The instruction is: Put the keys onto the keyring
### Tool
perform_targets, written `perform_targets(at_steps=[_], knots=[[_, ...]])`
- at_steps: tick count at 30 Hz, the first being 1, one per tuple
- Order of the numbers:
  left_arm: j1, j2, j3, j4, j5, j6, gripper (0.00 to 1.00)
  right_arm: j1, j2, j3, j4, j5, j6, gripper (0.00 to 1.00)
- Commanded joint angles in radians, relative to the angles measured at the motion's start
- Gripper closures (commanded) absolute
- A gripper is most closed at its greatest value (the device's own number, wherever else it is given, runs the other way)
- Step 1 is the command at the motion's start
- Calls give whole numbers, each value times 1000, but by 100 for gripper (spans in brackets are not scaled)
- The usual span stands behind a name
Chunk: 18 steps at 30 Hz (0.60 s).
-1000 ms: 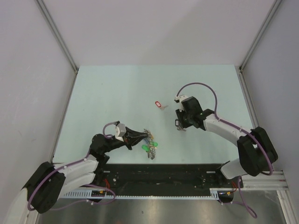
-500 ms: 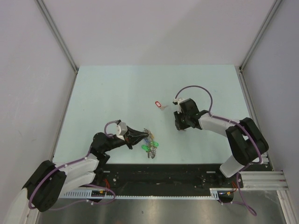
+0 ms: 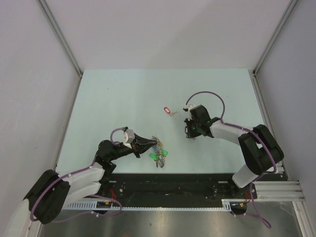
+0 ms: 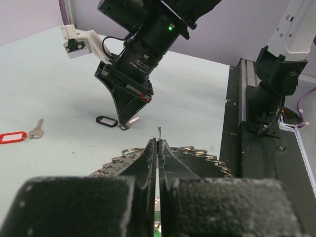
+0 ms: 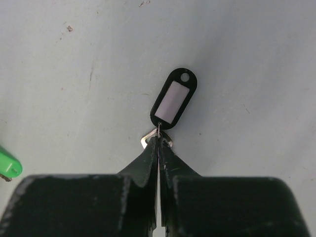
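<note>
Jaws of the right gripper (image 5: 158,141) sit closed on the black-tagged key (image 5: 172,101). The left gripper (image 4: 157,141) pinches the keyring (image 4: 159,132).

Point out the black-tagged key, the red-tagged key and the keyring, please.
black-tagged key (image 5: 174,98): right wrist view, on the tag's white label window.
red-tagged key (image 4: 12,137): left wrist view, on the red tag.
keyring (image 3: 156,142): top external view, on the grey wire loop.

black-tag key (image 5: 145,140): mostly hidden under right pincer (image 5: 159,134) | green tag (image 5: 8,168): cut by left edge
</note>
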<state>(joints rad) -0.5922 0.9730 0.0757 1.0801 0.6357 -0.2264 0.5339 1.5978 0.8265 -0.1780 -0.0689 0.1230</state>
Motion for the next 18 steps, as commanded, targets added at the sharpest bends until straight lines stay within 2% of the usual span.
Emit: perform_targets(at_steps=[1,4,7,16,18], knots=[[6,-13,49,35,12,16,99,17,-58,23,-50,-26,-11,100],[6,-16,52,23,15,19,100,34,-23,101,-214,-26,-28,100],[6,-19,58,7,13,27,99,60,22,158,-309,-31,-46,100],[6,-16,65,-14,15,36,100,117,120,270,-456,24,-89,100],[6,-14,65,-16,13,36,100,124,113,275,-446,26,-73,94]])
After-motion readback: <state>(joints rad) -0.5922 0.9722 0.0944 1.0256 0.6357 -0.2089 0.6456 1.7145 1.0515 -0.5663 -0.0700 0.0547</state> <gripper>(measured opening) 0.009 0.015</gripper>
